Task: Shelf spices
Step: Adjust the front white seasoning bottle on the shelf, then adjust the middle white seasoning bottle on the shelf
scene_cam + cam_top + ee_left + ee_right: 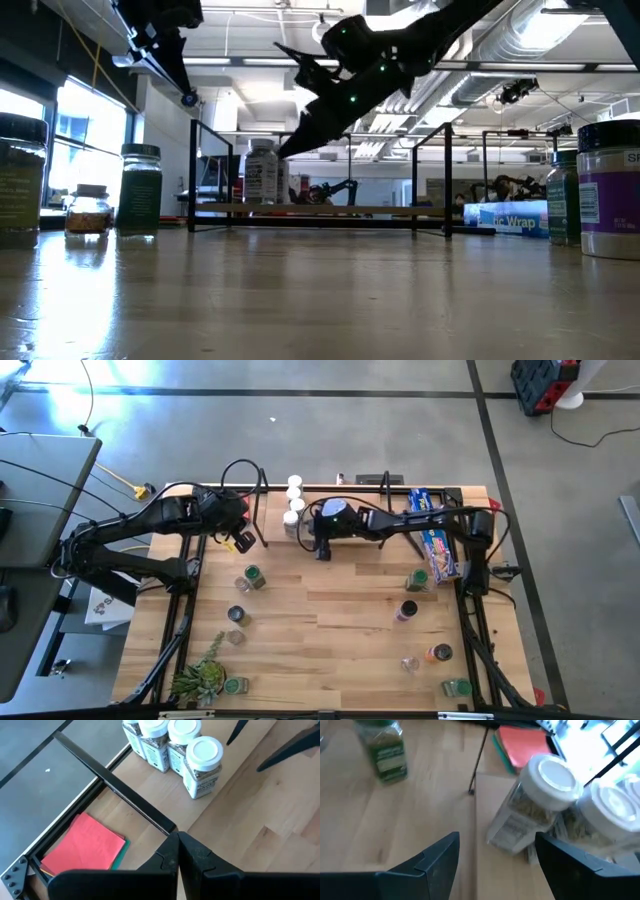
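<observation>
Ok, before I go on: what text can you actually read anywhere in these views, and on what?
"Wrap", preceded by letters that look like "ic": on the long blue box at the table's far side, low view.
White-capped spice jars on the shelf: printed labels, too small to read.
Green-capped jar: label blurred.
Purple-labelled jar: print unreadable.

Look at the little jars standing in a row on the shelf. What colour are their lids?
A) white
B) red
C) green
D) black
A: the jars lined up on the shelf all have white lids, seen plainly in the left wrist view and as a row of white tops from above.
</observation>
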